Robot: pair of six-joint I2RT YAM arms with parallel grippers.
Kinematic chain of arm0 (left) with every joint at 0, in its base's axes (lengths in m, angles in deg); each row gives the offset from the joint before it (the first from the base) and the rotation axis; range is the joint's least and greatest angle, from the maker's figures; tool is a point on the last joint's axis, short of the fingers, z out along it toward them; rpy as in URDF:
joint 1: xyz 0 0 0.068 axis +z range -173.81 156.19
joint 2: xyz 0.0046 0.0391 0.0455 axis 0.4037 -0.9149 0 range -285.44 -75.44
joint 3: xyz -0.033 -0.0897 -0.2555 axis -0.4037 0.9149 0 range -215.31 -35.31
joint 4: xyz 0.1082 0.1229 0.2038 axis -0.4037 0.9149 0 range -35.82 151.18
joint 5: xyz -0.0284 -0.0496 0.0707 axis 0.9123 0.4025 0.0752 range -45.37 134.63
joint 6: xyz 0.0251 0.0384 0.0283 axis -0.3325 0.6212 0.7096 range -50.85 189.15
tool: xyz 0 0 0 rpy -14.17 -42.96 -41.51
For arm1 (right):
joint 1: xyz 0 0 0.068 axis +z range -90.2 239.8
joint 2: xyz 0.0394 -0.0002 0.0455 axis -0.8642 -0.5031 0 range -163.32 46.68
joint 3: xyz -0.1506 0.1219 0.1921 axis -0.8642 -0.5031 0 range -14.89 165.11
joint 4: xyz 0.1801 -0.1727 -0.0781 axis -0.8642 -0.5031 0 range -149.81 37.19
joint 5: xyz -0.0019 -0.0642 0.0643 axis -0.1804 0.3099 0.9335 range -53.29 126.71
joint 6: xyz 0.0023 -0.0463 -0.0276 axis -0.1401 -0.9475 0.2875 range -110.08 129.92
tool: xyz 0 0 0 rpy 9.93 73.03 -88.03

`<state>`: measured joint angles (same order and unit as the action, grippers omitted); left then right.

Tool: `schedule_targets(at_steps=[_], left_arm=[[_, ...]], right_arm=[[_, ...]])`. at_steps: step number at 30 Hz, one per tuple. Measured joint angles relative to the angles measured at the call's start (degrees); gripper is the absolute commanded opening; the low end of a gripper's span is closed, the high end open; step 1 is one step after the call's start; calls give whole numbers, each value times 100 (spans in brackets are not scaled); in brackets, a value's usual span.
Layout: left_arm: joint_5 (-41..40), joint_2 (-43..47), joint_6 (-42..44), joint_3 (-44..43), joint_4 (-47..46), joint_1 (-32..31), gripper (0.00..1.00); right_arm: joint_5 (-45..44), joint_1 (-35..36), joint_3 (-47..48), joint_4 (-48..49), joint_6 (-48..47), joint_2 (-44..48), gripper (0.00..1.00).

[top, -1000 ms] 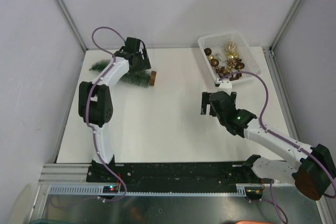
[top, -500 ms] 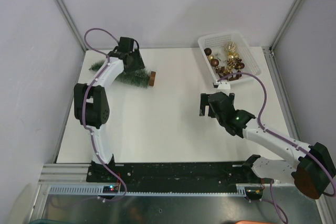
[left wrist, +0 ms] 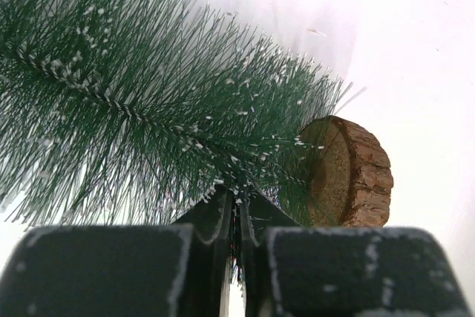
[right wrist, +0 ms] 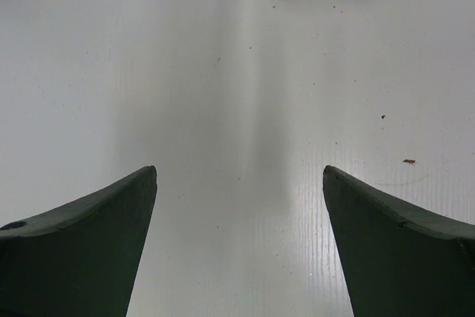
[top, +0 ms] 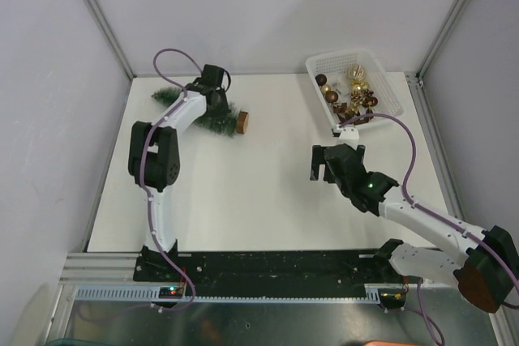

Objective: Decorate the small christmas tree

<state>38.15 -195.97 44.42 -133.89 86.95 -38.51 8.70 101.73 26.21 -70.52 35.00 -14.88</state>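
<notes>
tree (top: pixel 220 126) lying far left on table (top: pixel 243 192) | left gripper (left wrist: pixel 236 217) clenched on its stem beside the wooden base (left wrist: pixel 349 172) | right gripper (right wrist: pixel 239 183) released | we judge it light, bristles soft, stem the firmest hold

The widest open stretch is the bare white table (top: pixel 243 200) across the middle and near side, between the two arms. At the far left the small christmas tree (top: pixel 220 125) lies on its side, its wooden base (top: pixel 242 122) pointing right. The left gripper (left wrist: pixel 236 202) is pinched on its stem and the left arm (top: pixel 154 164) arches along the left edge, blocking that side. The white basket (top: pixel 391 87) of baubles (top: pixel 349 91) fills the far right corner, just beyond the right gripper (right wrist: pixel 239 172), which hangs spread wide above bare surface. Between wooden base and basket a free lane runs to the far wall (top: pixel 268 14).
</notes>
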Motion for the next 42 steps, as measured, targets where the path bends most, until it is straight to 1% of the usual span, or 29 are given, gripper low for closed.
schedule_targets(at_steps=[6, 10, 12, 14, 15, 16, 17, 18, 19, 20, 21, 24, 29, 31, 34, 39, 42], left_arm=[[262, 74, 225, 142, -146, -428, 5], [529, 474, 273, 789, -251, -999, 7], [697, 778, 273, 1252, -271, -1364, 11], [857, 1036, 273, 1652, -345, -1670, 24], [951, 1178, 271, 1867, -376, -1823, 37], [1049, 1300, 269, 2055, -385, -1971, 52], [1150, 1390, 278, 2197, -382, -2107, 63], [1246, 1453, 299, 2288, -374, -2225, 77], [1333, 1497, 304, 2341, -350, -2332, 86], [1405, 1534, 319, 2367, -337, -2415, 93], [1473, 1565, 341, 2367, -315, -2465, 96], [1530, 1698, 409, 2306, -205, -2487, 99], [1523, 2000, 529, 1779, 140, -2243, 100], [1528, 2210, 533, 1606, 201, -2006, 100], [1587, 2531, 529, 1506, 221, -1491, 100], [1604, 2675, 505, 1486, 280, -706, 100], [1550, 2597, 437, 1486, 361, -553, 100]], right_arm=[[-22, 0, 0, -98, 24, 219, 98], [-72, 0, 0, -155, 37, 330, 98], [-109, 0, 0, -190, 39, 363, 98], [-136, 0, 0, -223, 42, 391, 98], [-151, 0, 0, -247, 42, 407, 98], [-157, 0, 0, -275, 46, 428, 98], [-168, 0, 0, -310, 57, 457, 98], [-181, 0, 0, -345, 63, 485, 98], [-203, 0, 0, -372, 76, 511, 98], [-221, 0, 0, -391, 79, 533, 98], [-245, 0, 0, -409, 81, 555, 98], [-275, 0, 0, -433, 81, 579, 98], [-271, -2, 0, -420, 76, 575, 98], [-262, -2, 0, -398, 76, 566, 98], [-236, -2, 0, -321, 76, 544, 98], [-190, -2, 0, -254, 72, 503, 98], [-166, -4, 0, -212, 57, 483, 98]])
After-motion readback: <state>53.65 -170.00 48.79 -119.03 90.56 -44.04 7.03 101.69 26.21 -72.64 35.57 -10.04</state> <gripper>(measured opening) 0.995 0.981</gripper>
